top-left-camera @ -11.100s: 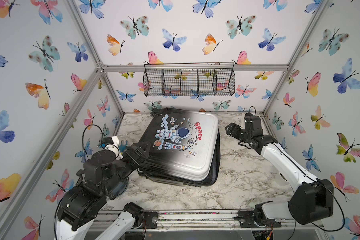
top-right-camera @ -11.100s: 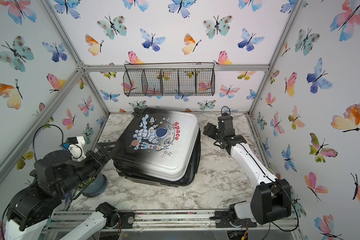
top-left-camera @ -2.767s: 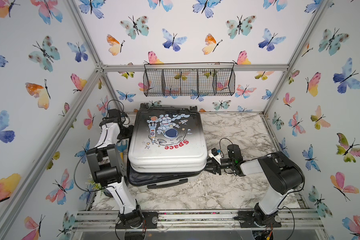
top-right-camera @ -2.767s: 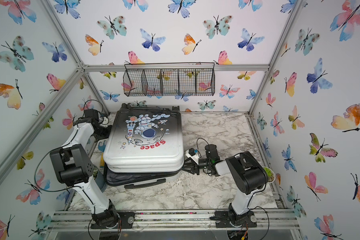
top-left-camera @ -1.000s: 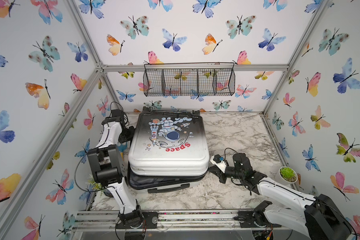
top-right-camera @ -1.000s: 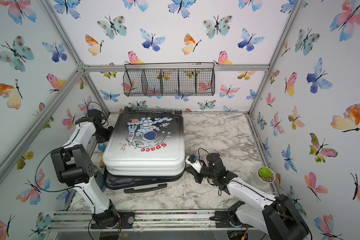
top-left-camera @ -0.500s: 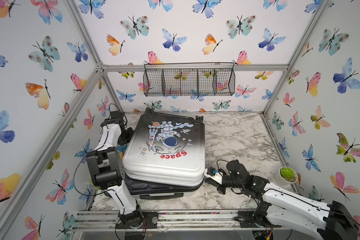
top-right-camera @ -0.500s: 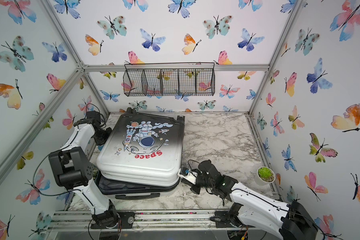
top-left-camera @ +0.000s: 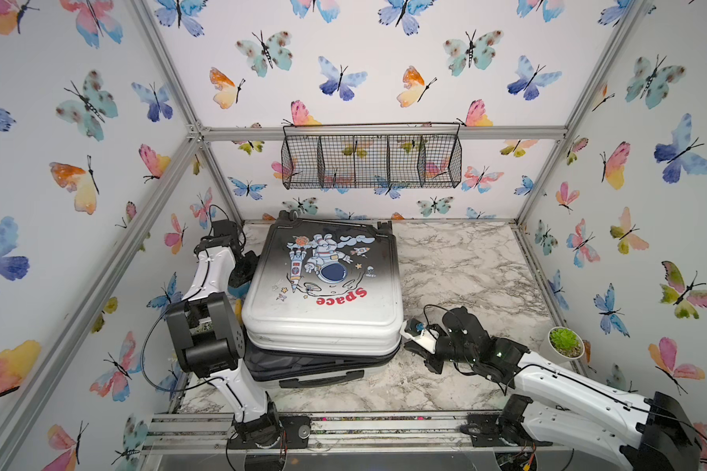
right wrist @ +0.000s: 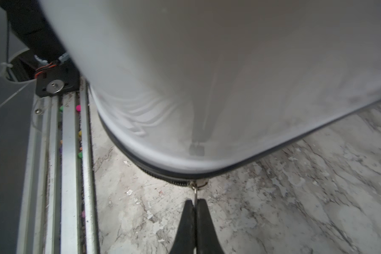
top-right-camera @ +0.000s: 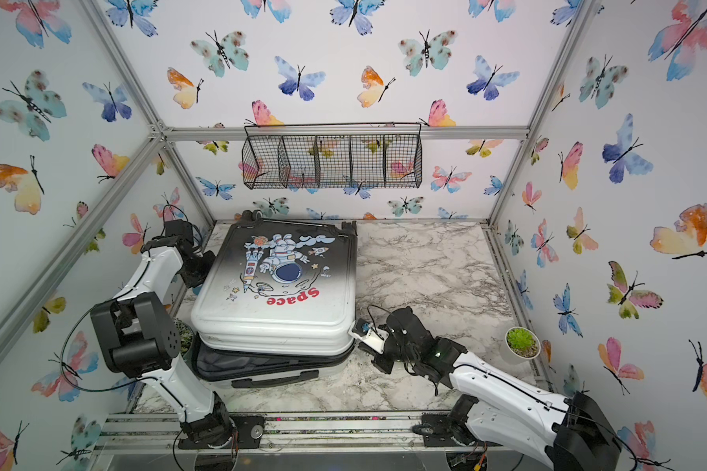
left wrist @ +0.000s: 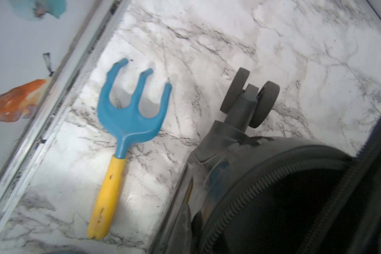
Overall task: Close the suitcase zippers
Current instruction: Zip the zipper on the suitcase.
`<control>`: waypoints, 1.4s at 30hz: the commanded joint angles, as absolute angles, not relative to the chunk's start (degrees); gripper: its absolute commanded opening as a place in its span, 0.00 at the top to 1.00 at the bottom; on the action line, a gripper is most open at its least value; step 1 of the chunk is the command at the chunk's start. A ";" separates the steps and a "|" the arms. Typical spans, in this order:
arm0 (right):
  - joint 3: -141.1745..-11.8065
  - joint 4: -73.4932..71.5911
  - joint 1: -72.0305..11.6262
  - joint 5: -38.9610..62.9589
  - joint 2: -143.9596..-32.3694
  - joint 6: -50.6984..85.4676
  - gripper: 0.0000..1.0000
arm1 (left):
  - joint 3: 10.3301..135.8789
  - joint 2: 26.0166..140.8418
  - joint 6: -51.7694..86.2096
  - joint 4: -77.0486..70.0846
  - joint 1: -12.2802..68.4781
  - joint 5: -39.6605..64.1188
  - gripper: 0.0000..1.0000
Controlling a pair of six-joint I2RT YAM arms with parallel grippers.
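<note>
On the marble-patterned tabletop (top-left-camera: 466, 265), left of the middle, one small hard-shell suitcase (top-left-camera: 323, 285) lies flat with its printed shell facing up. The print shows a cartoon astronaut, a rocket and a single red word, "Space", which reads upside down from the camera. The shell fades from black at the far end to white at the near end. Along the near side the two halves sit apart, and dark fabric shows between them above one black carry handle (top-left-camera: 321, 381). One black zipper track (right wrist: 158, 173) runs round the rim, and in the right wrist view one small metal zipper pull (right wrist: 194, 190) hangs from it at the near right corner. The right claw (right wrist: 195, 205) is squeezed closed on that pull. The left claw (top-left-camera: 243, 271) sits at the case's left edge towards the far end; it is closed, and whether it pinches anything is hidden. The left wrist view shows one twin black wheel (left wrist: 249, 99). Near it one toy rake (left wrist: 123, 132), with three blue prongs and a yellow handle, lies on the tabletop. One potted green succulent (top-left-camera: 564, 342) stands by the right wall. One black wire basket (top-left-camera: 370, 163) hangs on the back wall.
</note>
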State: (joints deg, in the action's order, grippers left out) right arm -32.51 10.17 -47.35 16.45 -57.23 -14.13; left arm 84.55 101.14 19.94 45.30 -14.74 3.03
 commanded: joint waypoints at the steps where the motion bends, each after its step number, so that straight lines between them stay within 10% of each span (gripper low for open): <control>1: -39.74 10.93 -41.39 21.50 -58.05 -15.87 0.97 | 82.18 92.62 34.80 39.29 -16.26 -6.24 1.00; 19: -39.56 17.18 -39.85 27.61 -64.49 -18.63 0.97 | 56.00 74.41 61.28 31.92 -9.56 4.81 1.00; 42: -45.71 26.36 -48.97 17.00 -61.24 -13.53 0.97 | 66.32 78.90 60.22 35.35 -20.02 -4.99 1.00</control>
State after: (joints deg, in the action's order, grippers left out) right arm -41.91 21.91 -46.09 8.36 -60.16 -14.17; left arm 61.30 80.01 45.87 41.28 -15.97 -2.44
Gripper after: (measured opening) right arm 0.049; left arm 0.091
